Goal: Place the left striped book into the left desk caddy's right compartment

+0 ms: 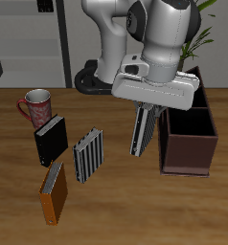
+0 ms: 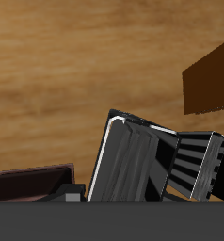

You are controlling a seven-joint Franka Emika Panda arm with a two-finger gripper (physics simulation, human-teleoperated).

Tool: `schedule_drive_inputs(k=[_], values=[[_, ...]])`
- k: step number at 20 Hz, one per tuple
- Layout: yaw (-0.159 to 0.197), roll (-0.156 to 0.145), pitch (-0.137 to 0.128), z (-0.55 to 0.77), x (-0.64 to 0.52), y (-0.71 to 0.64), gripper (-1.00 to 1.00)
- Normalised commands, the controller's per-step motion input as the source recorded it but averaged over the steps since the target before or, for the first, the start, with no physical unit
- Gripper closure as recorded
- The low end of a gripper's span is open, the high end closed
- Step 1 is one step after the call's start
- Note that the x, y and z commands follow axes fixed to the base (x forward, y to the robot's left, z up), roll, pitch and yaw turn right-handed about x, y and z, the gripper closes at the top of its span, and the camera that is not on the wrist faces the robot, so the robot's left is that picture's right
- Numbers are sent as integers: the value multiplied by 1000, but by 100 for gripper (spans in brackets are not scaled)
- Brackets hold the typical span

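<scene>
gripper (image 1: 145,113) pinching flat left striped book (image 1: 143,131) upright, lifted off wood-grain worktop (image 1: 116,211), just beside thin-walled boxy maroon left desk caddy (image 1: 189,144).

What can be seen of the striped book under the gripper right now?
The left striped book has a cover of black and grey vertical stripes with a pale edge. It hangs roughly upright, slightly tilted, its top hidden under the gripper, which appears to hold it, clear of the tabletop. It sits just beside the outer wall of the left desk caddy, not yet over the right compartment. The wrist view shows its ribbed cover close up. Whether it touches the caddy wall cannot be told.
</scene>
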Motion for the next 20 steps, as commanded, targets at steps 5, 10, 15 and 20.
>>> schedule_drive_inputs(k=[5, 10, 15, 20], values=[[3, 3, -69, 413, -516, 7, 100], [2, -1, -49, 257, -479, 90, 100], [-10, -9, -22, 112, -308, 93, 100], [-5, 1, -16, 81, -345, 174, 100]])
